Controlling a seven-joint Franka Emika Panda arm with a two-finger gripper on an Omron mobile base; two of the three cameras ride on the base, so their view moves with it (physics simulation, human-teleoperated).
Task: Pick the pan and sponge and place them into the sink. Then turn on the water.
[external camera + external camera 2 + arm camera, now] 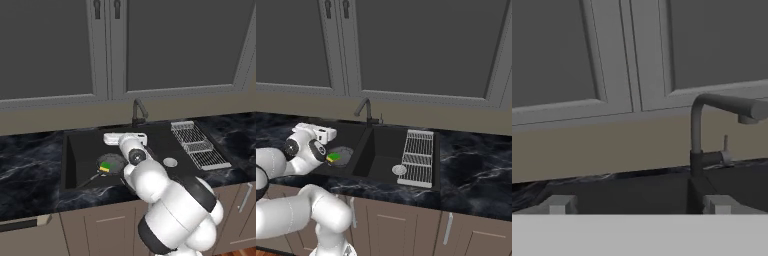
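A: Where is the small round grey metal frying pan (111, 163) sitting?

B: On the floor of the left bowl of the large matte black double-basin sink (75, 150), with its long thin dark handle running toward the front left wall. In the right base view the same pan (342, 155) lies just past the arm's wrist.

A: And the little green-and-yellow rectangular sponge (105, 167)?

B: It lies inside the pan, near the handle side; from the right base view the sponge (333, 158) shows at the pan's near edge.

A: What is the gripper (637, 205) doing?

B: Its two fingers stand wide apart with nothing between them. The white hand hangs over the back of the left bowl and looks toward the dark curved faucet (698, 135), whose spout reaches off to the right, with a small lever beside its base.

A: Anything in the other bowl?

B: A silver wire dish rack (417, 156) lies across its right part, and a round silver drain (399, 170) shows on the floor beside it.

A: And around the sink?

B: A black marbled counter (30, 160) runs on both sides, and grey panelled cabinet doors (180, 45) hang above.
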